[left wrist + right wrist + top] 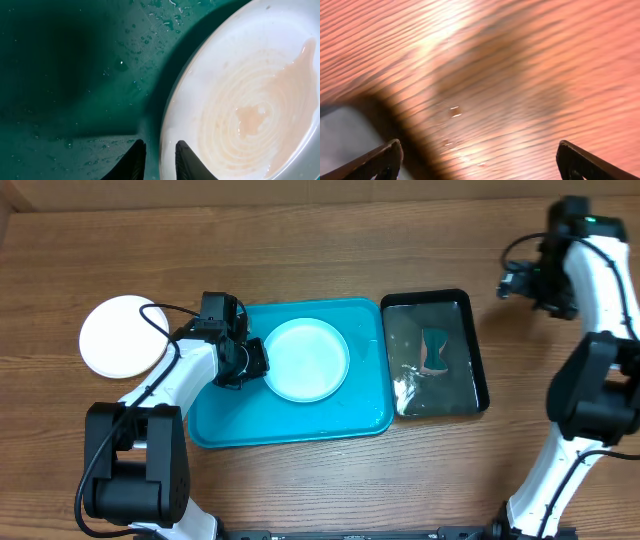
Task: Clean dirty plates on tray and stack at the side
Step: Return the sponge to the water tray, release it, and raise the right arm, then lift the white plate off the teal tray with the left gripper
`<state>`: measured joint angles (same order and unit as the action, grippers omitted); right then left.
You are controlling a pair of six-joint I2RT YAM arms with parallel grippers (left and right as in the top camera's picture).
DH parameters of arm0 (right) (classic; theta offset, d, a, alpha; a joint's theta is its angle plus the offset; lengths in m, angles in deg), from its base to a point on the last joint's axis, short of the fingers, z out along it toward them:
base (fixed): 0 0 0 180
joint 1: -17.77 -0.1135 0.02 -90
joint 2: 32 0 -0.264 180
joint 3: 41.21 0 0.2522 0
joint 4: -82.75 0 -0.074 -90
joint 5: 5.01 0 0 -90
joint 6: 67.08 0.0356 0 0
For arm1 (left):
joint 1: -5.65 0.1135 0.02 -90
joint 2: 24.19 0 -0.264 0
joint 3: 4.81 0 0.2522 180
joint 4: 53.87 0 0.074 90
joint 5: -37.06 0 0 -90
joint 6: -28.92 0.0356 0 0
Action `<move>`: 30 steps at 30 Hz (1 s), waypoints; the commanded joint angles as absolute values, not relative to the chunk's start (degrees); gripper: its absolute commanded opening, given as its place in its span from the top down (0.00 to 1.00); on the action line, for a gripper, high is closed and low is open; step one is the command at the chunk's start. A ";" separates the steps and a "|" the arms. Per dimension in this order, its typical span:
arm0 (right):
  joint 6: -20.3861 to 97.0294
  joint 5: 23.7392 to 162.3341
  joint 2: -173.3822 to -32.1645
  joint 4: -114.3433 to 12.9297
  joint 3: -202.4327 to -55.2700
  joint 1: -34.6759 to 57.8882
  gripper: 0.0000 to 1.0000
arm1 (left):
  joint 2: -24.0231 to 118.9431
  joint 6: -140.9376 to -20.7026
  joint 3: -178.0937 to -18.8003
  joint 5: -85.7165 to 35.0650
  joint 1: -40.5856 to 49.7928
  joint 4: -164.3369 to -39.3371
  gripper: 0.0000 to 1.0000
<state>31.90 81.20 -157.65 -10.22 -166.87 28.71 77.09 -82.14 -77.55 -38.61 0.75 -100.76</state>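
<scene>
A light blue plate [306, 360] lies in the turquoise tray [300, 425]. In the left wrist view this plate [250, 115] carries a watery orange smear. My left gripper [258, 360] is at the plate's left rim. Its jaws [160, 144] stand narrowly apart, one finger over the tray floor and one over the plate, with the rim in the gap and neither pad pressing on it. A white plate [125, 335] rests on the table left of the tray. My right gripper [520, 280] hangs wide open over bare wood at the far right, and its jaws [479, 145] hold nothing.
A glossy black tray [470, 395] with water in it stands right of the turquoise tray, with a small dark teal object [435, 352] lying in it. Water droplets dot the turquoise tray floor [145, 45]. A corner of the black tray [340, 135] shows in the right wrist view.
</scene>
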 commanded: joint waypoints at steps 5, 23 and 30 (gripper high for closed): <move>32.05 80.76 -155.87 -11.94 -167.53 33.67 0.00 | 75.60 -82.54 -76.46 -40.21 0.35 -100.19 0.85; 32.05 80.76 -155.87 -12.77 -167.53 34.50 0.00 | 75.80 -84.42 -73.95 -42.83 0.35 -99.95 0.96; 32.05 80.76 -155.87 -12.77 -167.53 34.50 0.00 | 75.75 -84.09 -77.81 -42.90 0.37 -104.10 0.96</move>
<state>31.90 81.11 -157.65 -12.42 -166.87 34.50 76.69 -83.65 -75.48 -41.43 0.75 -102.61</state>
